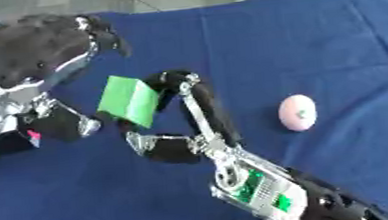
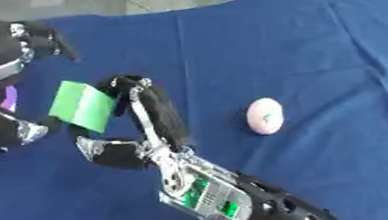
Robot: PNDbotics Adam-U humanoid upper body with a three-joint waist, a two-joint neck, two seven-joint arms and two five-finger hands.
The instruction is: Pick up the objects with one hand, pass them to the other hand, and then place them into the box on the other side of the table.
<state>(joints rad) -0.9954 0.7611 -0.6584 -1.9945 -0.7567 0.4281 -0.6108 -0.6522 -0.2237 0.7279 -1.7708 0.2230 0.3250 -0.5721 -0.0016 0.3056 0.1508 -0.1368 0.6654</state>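
The bright-green rectangular block [image 1: 130, 100] sits between both hands above the blue tablecloth [image 1: 315, 46]. The right hand [image 1: 182, 133] pinches its right edge between curled fingers and thumb. The left hand [image 1: 53, 114] touches its left side; whether that hand grips cannot be told. A pink egg-shaped object [image 1: 298, 112] lies well right of the block.

We see the block [image 1: 130, 100] held up between the left hand [image 1: 39, 55] and the right hand [image 1: 185, 118], the egg-shaped object [image 1: 298, 113] lying right of them on the desk [image 1: 314, 36].
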